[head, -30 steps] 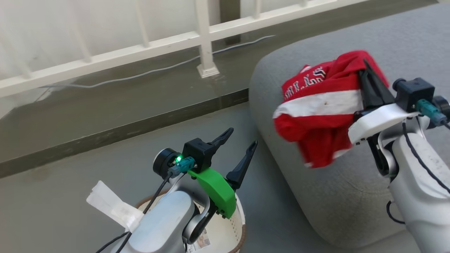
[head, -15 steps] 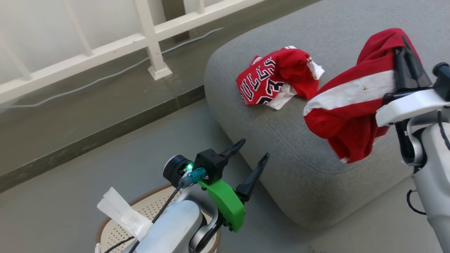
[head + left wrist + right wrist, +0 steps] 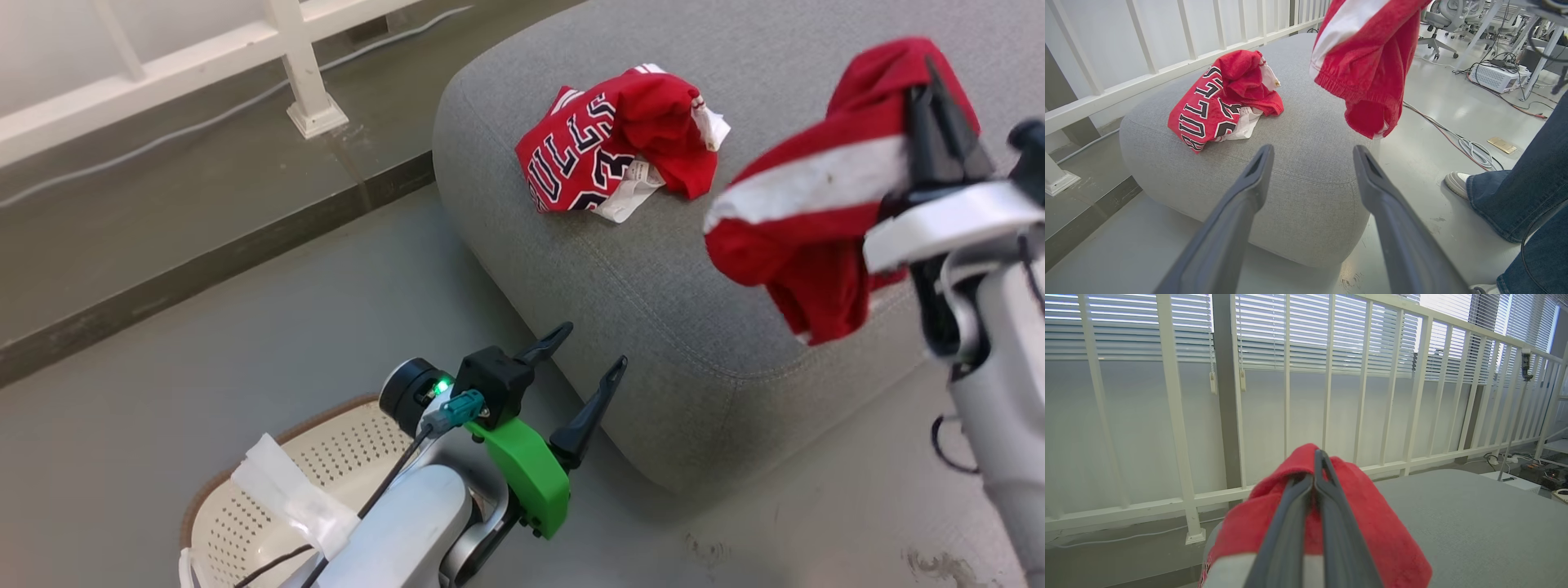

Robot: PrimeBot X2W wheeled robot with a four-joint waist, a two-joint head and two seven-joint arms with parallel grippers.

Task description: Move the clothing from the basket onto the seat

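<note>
— While clamped tight, gripped what with the right gripper?
— Pinched the striped red piece between the fingertips; let it dangle beneath them, over the seat.
— And the left gripper?
— Stood spread wide, grasping nothing. Saw the jersey crumpled on the seat ahead of its fingers, the basket below its wrist.
</note>
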